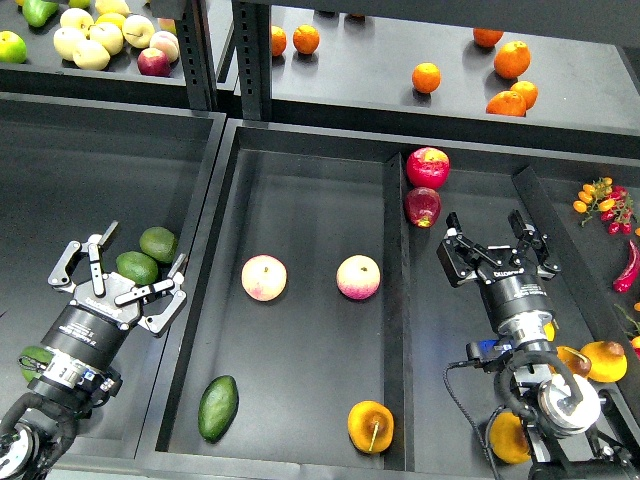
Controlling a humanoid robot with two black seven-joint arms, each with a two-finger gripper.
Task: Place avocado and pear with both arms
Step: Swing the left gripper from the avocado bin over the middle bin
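Your avocado [218, 407], smooth, dark green and elongated, lies near-left in the middle tray [300, 300]; the orange-yellow pear [370, 426] with its thin brown stem sits to its right. Your left gripper [125, 262] and right gripper [490, 238] both stand apart, empty.

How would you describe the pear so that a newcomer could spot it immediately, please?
Look in the wide middle tray, along its near edge by the right-hand divider. The pear lies there, orange-yellow with a thin brown stem, unlike the dark green avocado to its left and the stemless pink-yellow apples behind.
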